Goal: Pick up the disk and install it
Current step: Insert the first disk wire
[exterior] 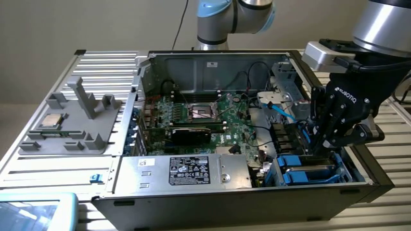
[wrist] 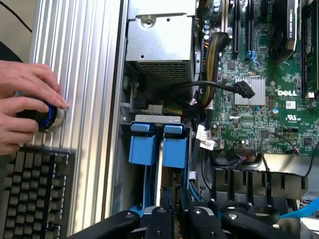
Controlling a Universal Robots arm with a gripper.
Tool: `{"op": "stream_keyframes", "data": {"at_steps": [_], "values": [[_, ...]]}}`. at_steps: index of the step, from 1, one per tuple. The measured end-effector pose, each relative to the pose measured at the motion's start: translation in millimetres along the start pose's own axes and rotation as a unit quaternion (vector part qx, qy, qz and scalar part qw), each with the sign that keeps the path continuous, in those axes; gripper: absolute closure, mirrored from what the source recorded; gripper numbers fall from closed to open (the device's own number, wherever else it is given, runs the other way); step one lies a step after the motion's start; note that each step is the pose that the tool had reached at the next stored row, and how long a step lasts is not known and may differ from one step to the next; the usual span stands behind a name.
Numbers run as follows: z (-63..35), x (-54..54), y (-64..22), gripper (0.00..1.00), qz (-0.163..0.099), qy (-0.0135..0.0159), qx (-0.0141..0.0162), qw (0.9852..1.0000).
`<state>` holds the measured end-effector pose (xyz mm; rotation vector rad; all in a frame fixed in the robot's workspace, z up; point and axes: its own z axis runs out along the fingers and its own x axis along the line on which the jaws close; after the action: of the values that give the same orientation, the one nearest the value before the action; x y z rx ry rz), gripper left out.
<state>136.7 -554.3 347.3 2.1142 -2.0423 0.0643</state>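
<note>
The disk (exterior: 308,173), silver-grey in its blue carrier bracket, sits in the drive bay at the front corner of the open computer case (exterior: 359,185), on the exterior view's right. My gripper (exterior: 319,147) reaches down into that bay, its black fingers close together at the disk's upper end. In the wrist view the blue carrier tabs of the disk (wrist: 174,147) stand just ahead of my gripper (wrist: 174,219). A thin silver edge runs back between the tabs, and the grip looks shut on the disk.
A silver power supply (exterior: 192,171) with a black label lies beside the bay, with the motherboard (exterior: 205,115) and cables behind it. A grey fixture (exterior: 70,130) holding a small CPU chip (exterior: 51,120) is at the exterior view's left. A person's hand (wrist: 25,99) rests on a knob above a keyboard (wrist: 35,194).
</note>
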Motion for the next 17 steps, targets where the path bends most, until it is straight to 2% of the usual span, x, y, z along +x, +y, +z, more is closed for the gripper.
{"op": "stream_keyframes", "data": {"at_steps": [3,4,6,7,17], "values": [[-0.2,0.1,-2.2,0.83,0.001,-0.0001,-0.0013,1.0],[-0.1,-0.1,-2.4,0.83,0.001,-0.0003,-0.0035,1.0],[0.2,-0.4,-2.5,0.83,0.002,-0.0007,-0.0111,0.9999],[0.4,-0.7,-2.5,0.83,0.003,-0.0009,-0.0137,0.9999],[0.7,-2.5,-7.7,0.83,0.026,-0.0041,-0.018,0.9995]]}}
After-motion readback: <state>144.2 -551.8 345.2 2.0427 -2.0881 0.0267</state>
